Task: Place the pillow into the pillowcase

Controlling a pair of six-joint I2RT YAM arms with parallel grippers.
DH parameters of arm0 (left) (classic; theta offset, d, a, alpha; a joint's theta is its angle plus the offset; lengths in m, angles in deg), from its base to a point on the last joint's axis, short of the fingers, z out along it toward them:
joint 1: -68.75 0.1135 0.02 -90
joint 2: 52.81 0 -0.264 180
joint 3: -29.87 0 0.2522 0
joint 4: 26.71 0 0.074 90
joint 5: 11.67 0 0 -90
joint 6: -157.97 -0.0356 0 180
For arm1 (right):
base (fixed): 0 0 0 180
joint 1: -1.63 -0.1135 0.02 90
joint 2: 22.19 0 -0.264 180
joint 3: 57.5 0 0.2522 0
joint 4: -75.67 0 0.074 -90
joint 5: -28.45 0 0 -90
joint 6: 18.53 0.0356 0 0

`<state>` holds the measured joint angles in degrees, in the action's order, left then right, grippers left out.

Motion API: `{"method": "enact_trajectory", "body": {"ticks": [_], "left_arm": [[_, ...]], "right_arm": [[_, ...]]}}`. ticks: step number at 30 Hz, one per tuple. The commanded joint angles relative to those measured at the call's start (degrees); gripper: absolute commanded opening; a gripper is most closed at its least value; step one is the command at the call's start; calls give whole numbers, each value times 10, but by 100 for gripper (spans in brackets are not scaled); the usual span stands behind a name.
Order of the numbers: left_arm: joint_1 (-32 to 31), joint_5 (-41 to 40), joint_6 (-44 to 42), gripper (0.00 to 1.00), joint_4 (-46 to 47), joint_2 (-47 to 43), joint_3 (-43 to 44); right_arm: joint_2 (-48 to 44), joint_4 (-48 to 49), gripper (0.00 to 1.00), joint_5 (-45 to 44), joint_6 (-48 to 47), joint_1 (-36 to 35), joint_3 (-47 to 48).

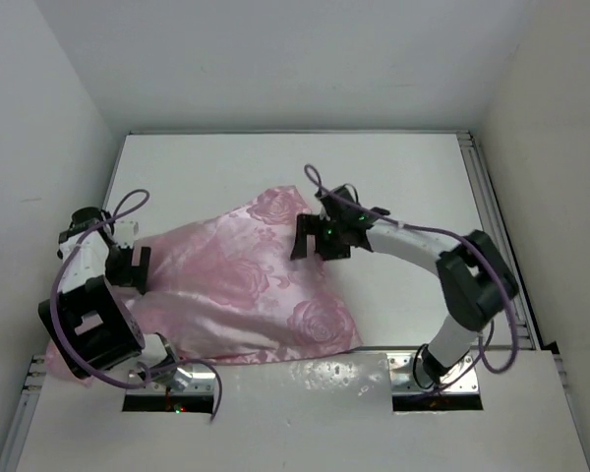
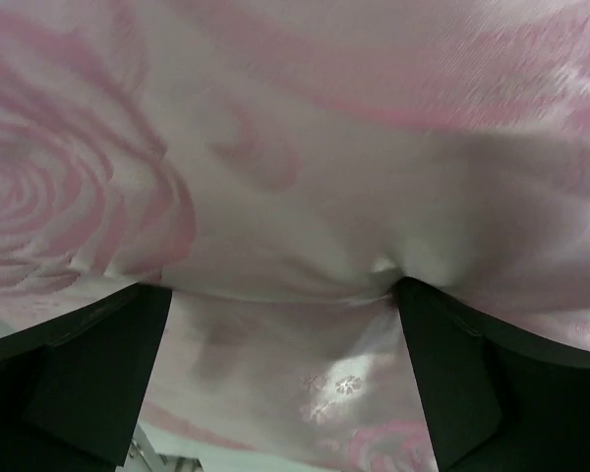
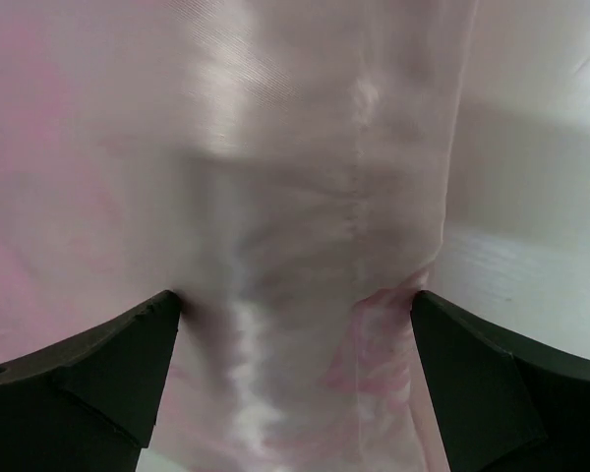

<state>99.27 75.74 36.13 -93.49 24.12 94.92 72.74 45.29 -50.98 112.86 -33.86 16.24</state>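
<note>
Pillowcase (image 1: 246, 290): slick, limp satin, likely to slip and bunch; pinch a seamed edge. Left claw (image 1: 128, 265) at its 9 o'clock, right claw (image 1: 313, 240) at 2 o'clock, both spread wide, gripping nothing.

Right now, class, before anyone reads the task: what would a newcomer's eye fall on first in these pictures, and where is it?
The shiny pink satin pillowcase, patterned with roses, sprawls puffed and rumpled over the left and middle of the white table. Two open black claws flank it: the left claw at its left edge, the right claw at its right edge.
</note>
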Motion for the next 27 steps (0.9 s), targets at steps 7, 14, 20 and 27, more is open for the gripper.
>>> {"method": "enact_trajectory", "body": {"ticks": [7, 14, 20, 27], "left_arm": [[-54, 96, -24, 46, 95, 79, -12], [-260, 136, 80, 46, 94, 180, 218], [-335, 160, 135, 100, 48, 276, 418], [-219, 118, 126, 100, 16, 243, 336]], "right_arm": [[49, 276, 29, 161, 162, 21, -126], [-117, 258, 0, 96, 191, 214, -218], [-108, 102, 53, 166, 50, 345, -132], [-73, -131, 91, 98, -39, 432, -15]]}}
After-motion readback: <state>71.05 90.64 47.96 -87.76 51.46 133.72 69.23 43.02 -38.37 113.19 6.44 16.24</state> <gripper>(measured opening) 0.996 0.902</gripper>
